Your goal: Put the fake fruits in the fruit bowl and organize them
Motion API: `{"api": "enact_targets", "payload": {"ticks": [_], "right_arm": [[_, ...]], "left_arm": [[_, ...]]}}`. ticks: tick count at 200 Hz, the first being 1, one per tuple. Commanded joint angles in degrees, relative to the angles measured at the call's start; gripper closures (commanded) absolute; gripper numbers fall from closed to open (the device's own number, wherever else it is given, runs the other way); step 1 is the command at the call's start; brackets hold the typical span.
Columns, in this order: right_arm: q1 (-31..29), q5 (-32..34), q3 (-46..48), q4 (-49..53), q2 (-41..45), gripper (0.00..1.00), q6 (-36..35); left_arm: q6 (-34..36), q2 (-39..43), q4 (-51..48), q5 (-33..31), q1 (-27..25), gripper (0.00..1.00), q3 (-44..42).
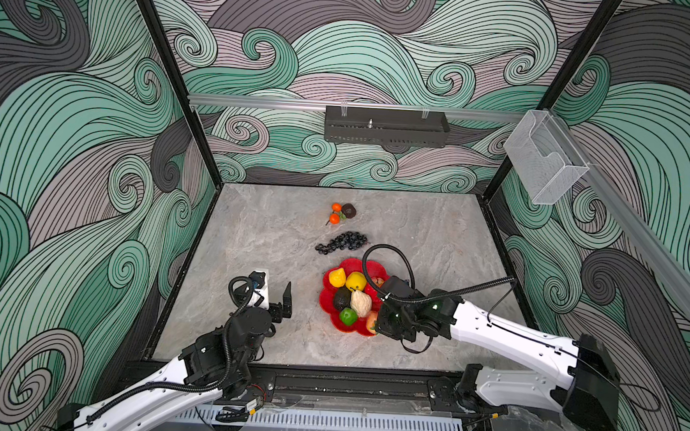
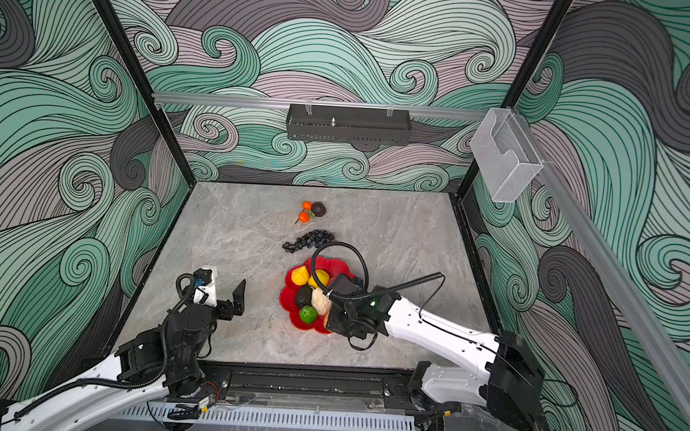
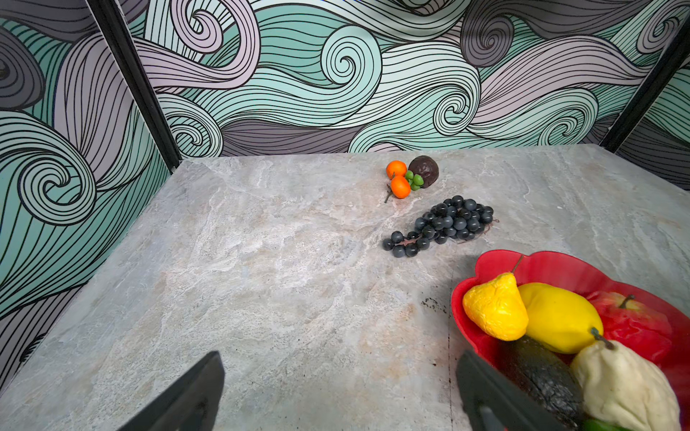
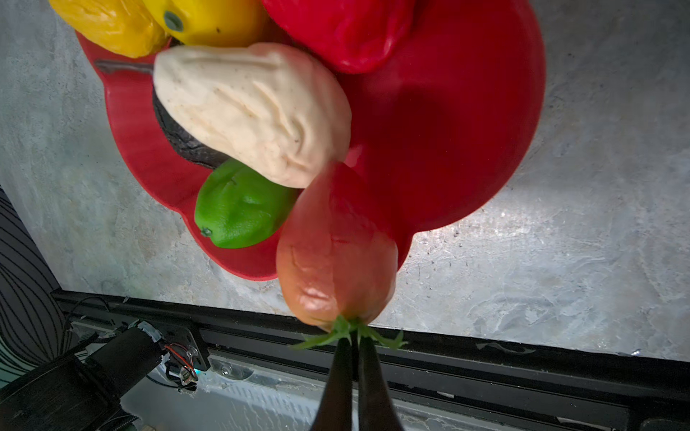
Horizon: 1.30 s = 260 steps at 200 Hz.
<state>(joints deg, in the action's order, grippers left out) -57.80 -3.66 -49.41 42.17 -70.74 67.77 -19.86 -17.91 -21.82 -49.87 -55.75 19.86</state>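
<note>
Right hand [image 4: 354,336]: fingers pinched together on the leafy green cap of a strawberry-like fruit [image 4: 336,250]. The cap is judged the chosen hold because it is the one thin part that narrow fingers can nip, and it lets the body hang free below. The fruit hangs tip-first over the near edge of the fruit bowl [image 4: 448,112], just beside the lime [image 4: 239,205] and below the cream pear [image 4: 254,112]. Whether its tip touches the bowl cannot be told. The open red floor of the bowl lies on the fruit's far side from the lime; that gap is judged the intended spot. Also in the bowl: an avocado [image 1: 342,298] under the cream pear, a lemon [image 1: 356,281], a yellow pear [image 1: 337,277] and a red apple [image 3: 634,321], packed to one side. Left hand [image 3: 339,360]: fingers wide apart, holding nothing, parked over the desk [image 3: 261,280] beside the bowl, clear of the working arm. Outside the bowl, on its far side: the grape bunch [image 1: 342,242] near, the tangerines [image 1: 335,213] and a dark round fruit [image 1: 349,210] farther off, not yet collected.
</note>
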Motion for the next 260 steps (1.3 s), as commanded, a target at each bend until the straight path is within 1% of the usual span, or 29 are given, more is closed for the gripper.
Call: {"api": "enact_targets", "payload": {"ticks": [1,37,72,128,150,176,193,212,235,260], "right_arm": [[-0.2,0.9,0.0,-0.2,-0.3,0.97,0.7],[0.2,1.8,-1.1,-0.3,-2.6,0.90,-0.6],[0.2,3.6,-2.4,-0.2,-2.5,0.77,-1.9],[0.3,4.8,-3.9,0.8,-1.7,0.64,-4.2],[0.5,7.5,-6.2,4.1,-0.5,0.54,-8.3],[2.3,10.2,-7.7,6.3,2.7,0.44,-15.9],[4.3,11.7,-7.9,6.3,5.5,0.39,-22.0],[6.8,15.0,-7.4,6.0,8.7,0.32,-28.8],[9.6,16.0,-3.8,1.3,12.2,0.25,-36.1],[11.5,15.1,2.2,-6.2,15.3,0.21,-38.8]], "left_arm": [[0.1,-0.5,0.6,-0.4,0.3,0.01,0.3],[0.1,-0.4,0.6,-0.4,0.3,0.01,0.2],[0.0,-0.5,0.7,-0.4,0.4,0.01,0.2],[0.2,-1.5,1.3,-0.4,0.4,0.01,0.1],[0.2,-2.6,1.8,-0.3,0.5,0.01,0.1],[0.1,-4.6,2.7,0.7,0.7,0.01,0.4],[0.3,-7.4,4.6,4.4,1.7,0.02,0.5],[-0.9,-13.5,6.8,12.4,5.3,0.02,2.9],[-4.7,-25.6,6.8,20.5,11.6,0.02,9.6],[-9.2,-40.4,7.5,30.3,20.1,0.02,17.9]]}}
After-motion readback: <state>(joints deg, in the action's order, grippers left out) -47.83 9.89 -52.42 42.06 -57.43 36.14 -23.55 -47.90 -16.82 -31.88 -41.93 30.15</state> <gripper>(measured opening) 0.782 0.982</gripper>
